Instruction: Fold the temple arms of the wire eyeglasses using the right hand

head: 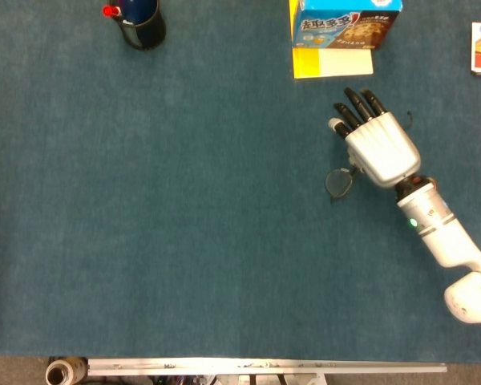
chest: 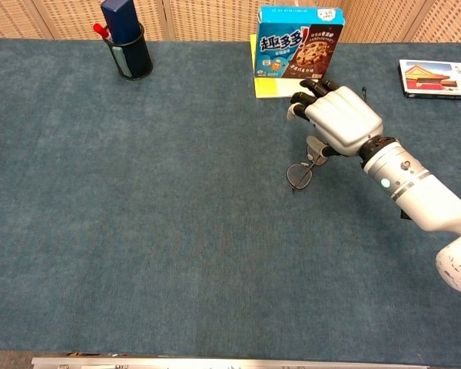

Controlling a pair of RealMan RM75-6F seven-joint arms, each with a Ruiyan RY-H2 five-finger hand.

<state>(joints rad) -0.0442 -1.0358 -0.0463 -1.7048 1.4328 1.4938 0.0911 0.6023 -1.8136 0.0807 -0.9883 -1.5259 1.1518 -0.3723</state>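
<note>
In the head view I have my right hand [head: 378,147] palm-down over the counter [head: 184,241], its dark fingers [head: 354,106] stretched ahead and slightly apart. The wire eyeglasses [head: 338,182] lie on the counter partly under the thumb side of the hand: one round lens shows just off the heel of the palm, toward my left, and the rest of the frame is hidden beneath the hand. A thin dark temple tip [head: 406,119] pokes out on the opposite side, near the knuckles. The frame's long axis seems to run crosswise under the palm; I cannot tell more.

In the chest view the right hand [chest: 338,115] hovers low, with the thumb [chest: 318,146] reaching down at the eyeglasses [chest: 300,174]. The visible lens sits just below and left of the thumb. I cannot tell whether the thumb touches the wire or grasps anything. A cookie box [chest: 300,46] stands just beyond the fingertips.
</note>
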